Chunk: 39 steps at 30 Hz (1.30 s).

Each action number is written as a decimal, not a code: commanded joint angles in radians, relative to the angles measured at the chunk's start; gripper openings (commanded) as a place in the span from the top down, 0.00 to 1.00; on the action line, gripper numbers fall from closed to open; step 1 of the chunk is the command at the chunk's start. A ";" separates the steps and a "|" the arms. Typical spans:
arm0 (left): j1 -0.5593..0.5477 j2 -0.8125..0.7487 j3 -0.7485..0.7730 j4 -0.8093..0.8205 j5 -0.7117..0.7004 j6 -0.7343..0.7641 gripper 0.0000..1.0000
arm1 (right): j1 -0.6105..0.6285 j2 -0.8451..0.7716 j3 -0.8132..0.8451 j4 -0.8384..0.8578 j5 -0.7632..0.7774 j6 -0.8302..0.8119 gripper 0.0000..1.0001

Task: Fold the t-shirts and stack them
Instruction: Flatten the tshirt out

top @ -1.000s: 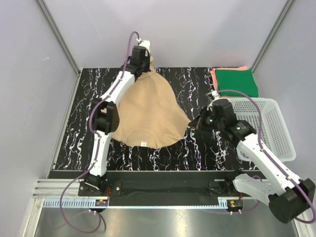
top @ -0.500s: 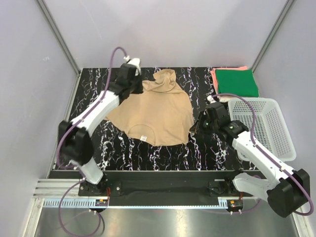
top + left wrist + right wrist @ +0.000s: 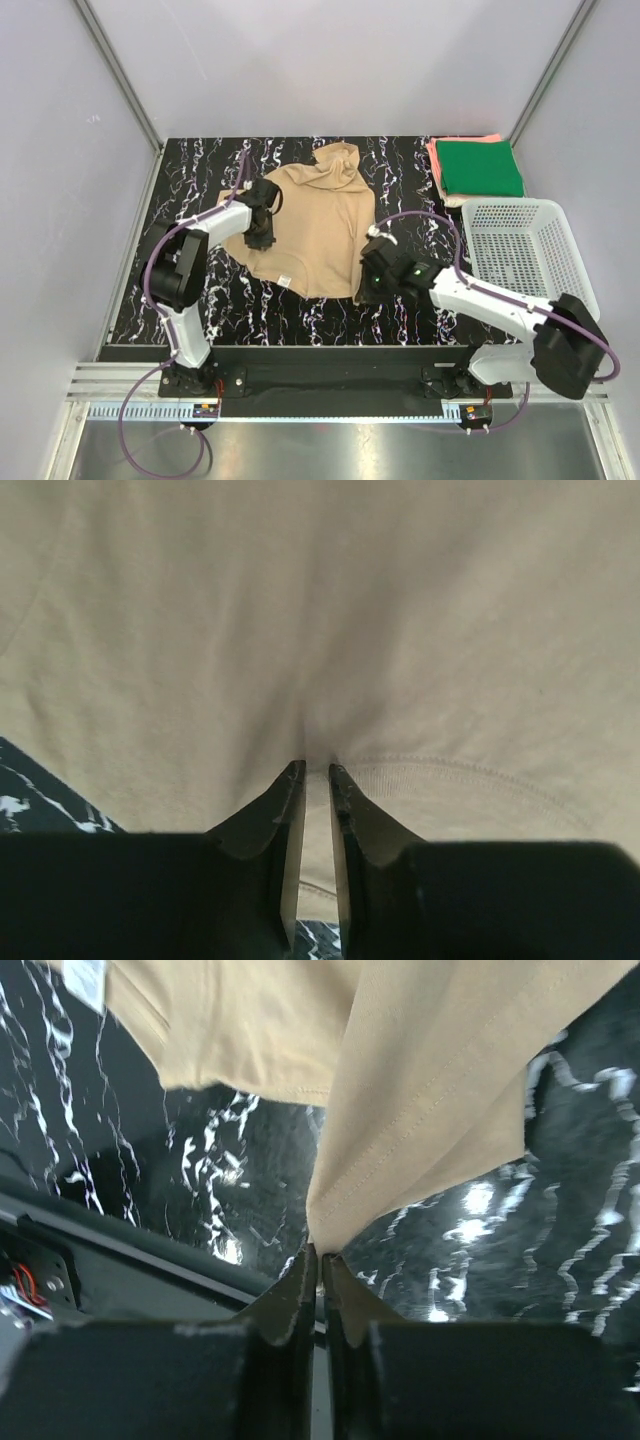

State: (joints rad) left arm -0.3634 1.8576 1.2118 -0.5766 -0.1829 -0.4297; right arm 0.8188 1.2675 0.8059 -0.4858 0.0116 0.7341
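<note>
**As it was pinched twice, the tan shirt (image 3: 315,225) drooped**

The left gripper (image 3: 317,768) clamped the cloth by a curved seam. The right gripper (image 3: 320,1252) squeezed a hemmed edge. Lying on the surface (image 3: 400,170), the shirt looked light and floppy, so seams seemed the best hold. Open room lay in front; the basket (image 3: 520,260) and green shirt (image 3: 480,167) sat right.

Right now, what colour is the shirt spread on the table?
Plain tan t-shirt; the top external view shows it best.
</note>
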 commanded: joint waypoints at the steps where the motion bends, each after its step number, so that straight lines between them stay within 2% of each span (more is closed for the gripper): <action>1: 0.055 0.053 0.041 -0.008 -0.099 0.009 0.78 | 0.083 0.047 0.071 0.052 0.076 0.082 0.88; 3: 0.078 0.141 0.124 -0.067 -0.105 0.019 0.78 | 0.095 0.079 0.105 0.047 0.080 0.097 0.78; 6: 0.095 0.175 0.227 -0.094 -0.141 0.069 0.77 | 0.095 0.070 0.133 0.029 0.099 0.088 0.68; 7: 0.116 0.205 0.267 -0.110 -0.142 0.104 0.74 | 0.095 0.057 0.139 0.007 0.105 0.084 0.61; 10: 0.187 0.316 0.486 -0.156 -0.142 0.176 0.71 | 0.094 -0.009 0.164 -0.045 0.148 0.056 0.53; 12: 0.224 0.427 0.729 -0.224 -0.118 0.200 0.71 | 0.094 -0.060 0.180 -0.071 0.178 0.039 0.51; 13: 0.244 0.451 0.817 -0.321 -0.103 0.209 0.71 | 0.094 -0.072 0.185 -0.082 0.188 0.036 0.50; 14: 0.245 0.457 0.926 -0.348 -0.104 0.213 0.69 | 0.095 -0.083 0.190 -0.089 0.206 0.031 0.50; 15: 0.230 0.401 0.925 -0.350 -0.104 0.213 0.68 | 0.094 -0.097 0.190 -0.103 0.217 0.030 0.49; 16: 0.218 0.349 0.899 -0.306 -0.080 0.212 0.67 | 0.094 -0.100 0.188 -0.106 0.225 0.028 0.49; 17: 0.204 0.288 0.791 -0.266 -0.060 0.212 0.65 | 0.091 -0.102 0.181 -0.106 0.252 0.028 0.49; 18: 0.187 0.155 0.717 -0.223 -0.041 0.209 0.61 | 0.089 -0.088 0.168 -0.099 0.270 0.028 0.49; 19: 0.157 0.087 0.636 -0.121 0.023 0.197 0.58 | 0.085 -0.074 0.162 -0.093 0.301 0.030 0.49; 20: 0.147 0.024 0.476 -0.071 0.067 0.180 0.56 | 0.065 -0.053 0.170 -0.089 0.310 0.051 0.49; 21: 0.143 -0.079 0.403 -0.033 0.113 0.154 0.54 | 0.056 -0.001 0.182 -0.089 0.320 0.069 0.49; 23: 0.144 -0.156 0.218 0.065 0.232 0.060 0.54 | 0.051 0.055 0.231 -0.080 0.329 0.094 0.49; 26: 0.142 -0.224 0.080 0.098 0.290 0.009 0.54 | 0.051 0.154 0.243 0.045 0.306 0.067 0.49; 28: 0.142 -0.239 0.031 0.101 0.312 -0.009 0.54 | 0.051 0.228 0.254 0.146 0.291 0.044 0.49; 31: 0.142 -0.244 -0.058 0.106 0.298 -0.009 0.55 | 0.046 0.334 0.311 0.197 0.272 -0.010 0.48; 37: 0.146 -0.176 -0.080 0.078 0.206 0.019 0.55 | -0.003 0.523 0.349 0.312 0.111 -0.012 0.48; 39: 0.150 -0.149 -0.077 0.073 0.198 0.017 0.55 | -0.003 0.553 0.366 0.317 0.106 -0.038 0.49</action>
State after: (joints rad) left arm -0.2192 1.7008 1.1183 -0.5323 0.0490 -0.4126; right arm 0.8299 1.7889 1.1332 -0.2489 0.1745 0.7322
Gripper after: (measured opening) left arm 0.452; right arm 0.513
